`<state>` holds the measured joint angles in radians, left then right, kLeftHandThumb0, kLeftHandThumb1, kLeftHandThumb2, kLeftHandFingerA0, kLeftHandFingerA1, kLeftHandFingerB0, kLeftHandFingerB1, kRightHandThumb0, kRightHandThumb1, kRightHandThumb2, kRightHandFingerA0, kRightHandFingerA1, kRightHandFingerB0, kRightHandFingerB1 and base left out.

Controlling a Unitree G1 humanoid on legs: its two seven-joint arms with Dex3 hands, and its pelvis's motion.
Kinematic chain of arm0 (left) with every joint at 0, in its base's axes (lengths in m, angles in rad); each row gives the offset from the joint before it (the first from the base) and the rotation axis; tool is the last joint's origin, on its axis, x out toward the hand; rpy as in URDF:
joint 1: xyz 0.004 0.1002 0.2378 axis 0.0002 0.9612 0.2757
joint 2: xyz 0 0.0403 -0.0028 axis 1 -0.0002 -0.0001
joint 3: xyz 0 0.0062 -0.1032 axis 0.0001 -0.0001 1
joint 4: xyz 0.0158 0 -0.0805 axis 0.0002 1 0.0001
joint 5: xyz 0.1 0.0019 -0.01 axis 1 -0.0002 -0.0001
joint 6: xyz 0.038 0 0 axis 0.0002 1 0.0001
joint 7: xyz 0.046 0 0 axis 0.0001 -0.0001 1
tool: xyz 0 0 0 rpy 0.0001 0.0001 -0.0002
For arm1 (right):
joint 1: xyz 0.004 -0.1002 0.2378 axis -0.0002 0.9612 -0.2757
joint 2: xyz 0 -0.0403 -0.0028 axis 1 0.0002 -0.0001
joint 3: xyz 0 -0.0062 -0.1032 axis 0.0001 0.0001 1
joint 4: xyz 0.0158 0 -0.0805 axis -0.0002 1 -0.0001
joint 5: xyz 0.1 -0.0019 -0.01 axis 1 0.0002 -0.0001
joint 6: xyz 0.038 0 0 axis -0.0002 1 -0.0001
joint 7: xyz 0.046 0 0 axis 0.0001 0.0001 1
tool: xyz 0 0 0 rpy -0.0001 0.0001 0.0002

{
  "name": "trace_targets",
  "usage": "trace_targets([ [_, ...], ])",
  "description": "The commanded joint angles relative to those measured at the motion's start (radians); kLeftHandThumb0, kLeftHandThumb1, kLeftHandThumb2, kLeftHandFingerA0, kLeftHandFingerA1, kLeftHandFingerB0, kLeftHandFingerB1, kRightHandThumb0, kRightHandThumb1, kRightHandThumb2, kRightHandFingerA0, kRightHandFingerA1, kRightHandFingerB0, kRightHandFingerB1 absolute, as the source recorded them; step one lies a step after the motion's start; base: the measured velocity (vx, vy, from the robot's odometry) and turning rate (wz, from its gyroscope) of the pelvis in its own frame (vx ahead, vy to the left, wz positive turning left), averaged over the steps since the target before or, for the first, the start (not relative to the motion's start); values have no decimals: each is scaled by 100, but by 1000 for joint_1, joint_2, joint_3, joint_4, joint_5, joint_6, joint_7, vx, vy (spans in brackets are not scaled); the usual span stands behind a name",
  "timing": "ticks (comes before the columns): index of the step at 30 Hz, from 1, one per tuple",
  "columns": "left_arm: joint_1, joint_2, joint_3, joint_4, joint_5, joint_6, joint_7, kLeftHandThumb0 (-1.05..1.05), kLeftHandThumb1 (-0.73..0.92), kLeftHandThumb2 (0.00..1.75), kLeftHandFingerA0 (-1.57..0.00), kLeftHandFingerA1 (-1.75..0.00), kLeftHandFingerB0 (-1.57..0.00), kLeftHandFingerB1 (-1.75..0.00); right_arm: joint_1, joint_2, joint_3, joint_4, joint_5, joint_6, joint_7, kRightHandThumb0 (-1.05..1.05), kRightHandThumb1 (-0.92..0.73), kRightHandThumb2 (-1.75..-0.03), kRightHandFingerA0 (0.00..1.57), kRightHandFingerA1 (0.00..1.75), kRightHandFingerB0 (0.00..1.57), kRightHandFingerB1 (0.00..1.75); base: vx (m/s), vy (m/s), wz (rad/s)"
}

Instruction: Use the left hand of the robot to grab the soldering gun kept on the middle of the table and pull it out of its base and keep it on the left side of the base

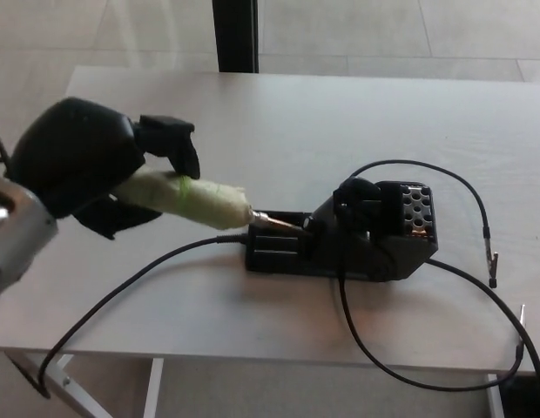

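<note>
My left hand (87, 165) is shut on the soldering gun (196, 202), a pale yellow-green handle with a thin metal tip (279, 224). The gun is out of its black base (348, 239) and held roughly level to the base's left, above the table (279, 113). Its tip points right and lies over the base's left tray end. The holder opening on the base (353, 193) stands empty. My right hand does not show.
A black cable (122, 292) runs from the base's left end to the table's front left corner. Another cable (453, 187) loops around the right side, ending in clips (492, 261). A dark post (235, 35) stands behind the table.
</note>
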<state>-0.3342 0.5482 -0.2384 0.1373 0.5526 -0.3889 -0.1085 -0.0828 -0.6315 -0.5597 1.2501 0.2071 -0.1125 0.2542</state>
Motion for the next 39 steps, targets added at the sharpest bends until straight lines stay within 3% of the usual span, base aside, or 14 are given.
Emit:
trace_targets([
  [1,116,-75,-28,57,6,-7,62,-16,61,102,-95,-175,-80,-134,-9,-20,-5,20,19,-22,0,-102,-54,-94,103,123,20,144,0,0,0],
  [3,119,-86,-33,52,17,16,45,-17,64,98,-92,-175,-78,-133,-14,-20,-5,16,20,-22,-1,-102,-53,-96,104,122,19,146,0,0,0],
  [4,126,-98,-38,52,31,26,50,-22,60,110,-118,-133,-85,-105,-19,-20,-3,6,21,-15,-7,-103,-53,-97,105,126,20,148,0,0,0],
  [5,133,-115,-43,56,26,26,49,-14,60,97,-110,-166,-84,-122,-18,-22,4,-5,15,-12,-11,-105,-45,-121,110,125,30,106,0,0,0],
  [8,132,-133,-39,93,27,-15,84,-15,66,103,-93,-174,-76,-137,-26,-22,4,-8,18,-9,-9,-104,-55,-96,100,128,16,148,0,0,0],
  [17,140,-166,-58,122,35,5,80,-14,68,102,-91,-175,-77,-132,-40,-20,-1,-17,26,6,-22,-105,-53,-95,102,129,25,148,0,0,0],
  [18,136,-158,-63,105,38,41,39,-16,70,98,-89,-169,-76,-127,-39,-21,-1,-14,27,3,-17,-105,-43,-120,109,126,35,110,0,0,0],
  [19,134,-156,-65,100,43,52,34,-15,68,100,-91,-165,-78,-121,-39,-21,0,-16,28,4,-16,-104,-56,-96,103,130,28,144,0,0,0],
  [23,120,-149,-84,102,110,93,57,-20,71,80,-94,-150,-63,-72,-38,-25,4,-19,27,9,-24,-105,-55,-94,107,128,28,145,0,0,0],
  [24,114,-127,-105,63,172,165,0,-32,75,61,-62,-82,-34,-43,-39,-26,8,-17,24,9,-26,-103,-55,-98,110,124,20,148,0,0,0],
  [26,98,-89,-144,41,272,201,-18,-49,66,61,-15,-49,-10,-30,-38,-26,9,-12,24,7,-25,-105,-56,-96,108,124,18,148,0,0,0],
  [27,95,-76,-156,33,306,213,-22,-51,64,62,-4,-46,-8,-25,-36,-26,8,-12,26,5,-20,-105,-48,-125,105,121,34,109,0,0,0],
  [30,91,-47,-190,8,403,251,-14,-63,66,81,0,-9,0,-21,-36,-28,7,-11,26,4,-21,-105,-49,-125,112,123,33,107,0,0,0],
  [39,108,-21,-209,-24,471,299,17,-63,63,76,0,0,-3,-14,-38,-29,8,-11,27,10,-24,-105,-49,-125,112,122,17,97,0,0,0],
])
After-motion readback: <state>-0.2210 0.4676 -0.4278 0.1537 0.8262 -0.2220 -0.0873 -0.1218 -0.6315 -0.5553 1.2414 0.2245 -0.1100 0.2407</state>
